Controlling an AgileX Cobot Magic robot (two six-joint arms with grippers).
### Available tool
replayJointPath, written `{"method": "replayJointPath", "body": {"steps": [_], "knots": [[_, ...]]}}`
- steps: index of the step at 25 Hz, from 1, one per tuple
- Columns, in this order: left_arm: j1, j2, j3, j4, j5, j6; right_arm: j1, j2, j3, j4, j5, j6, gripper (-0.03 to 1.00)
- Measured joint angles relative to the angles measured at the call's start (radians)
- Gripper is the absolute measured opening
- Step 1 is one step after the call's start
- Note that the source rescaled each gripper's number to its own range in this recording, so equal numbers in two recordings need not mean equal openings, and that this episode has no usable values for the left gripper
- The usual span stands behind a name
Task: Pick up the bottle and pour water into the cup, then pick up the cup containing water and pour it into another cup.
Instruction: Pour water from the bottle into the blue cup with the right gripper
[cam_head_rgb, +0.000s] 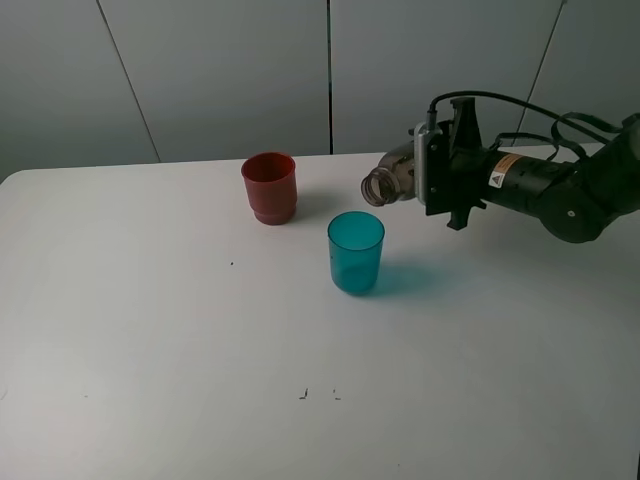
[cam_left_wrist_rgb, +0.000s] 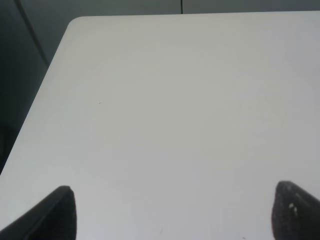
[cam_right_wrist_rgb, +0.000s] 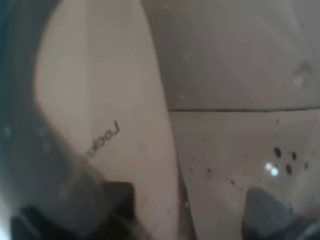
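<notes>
White table (cam_head_rgb: 150, 330) ahead: my right gripper (cam_head_rgb: 432, 172) clamps the bottle (cam_head_rgb: 388, 182), tipped sideways, mouth left, near the teal cup (cam_head_rgb: 355, 252). I see my left gripper (cam_left_wrist_rgb: 172, 212) spread wide.

Glossy black right arm (cam_head_rgb: 570, 190), orange-and-white warning label (cam_head_rgb: 507, 166), looping black cable (cam_head_rgb: 500, 98), matte black left claw (cam_left_wrist_rgb: 172, 215).
</notes>
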Motion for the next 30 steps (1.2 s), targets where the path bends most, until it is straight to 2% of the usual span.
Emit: {"method": "replayJointPath", "body": {"steps": [15,30], "knots": [[0.0,0.0,0.0,0.0,0.0,0.0,0.003,0.0,0.0,0.0,0.0,-0.061,0.02],[0.0,0.0,0.0,0.0,0.0,0.0,0.025,0.0,0.0,0.002,-0.001,-0.069,0.02]]}}
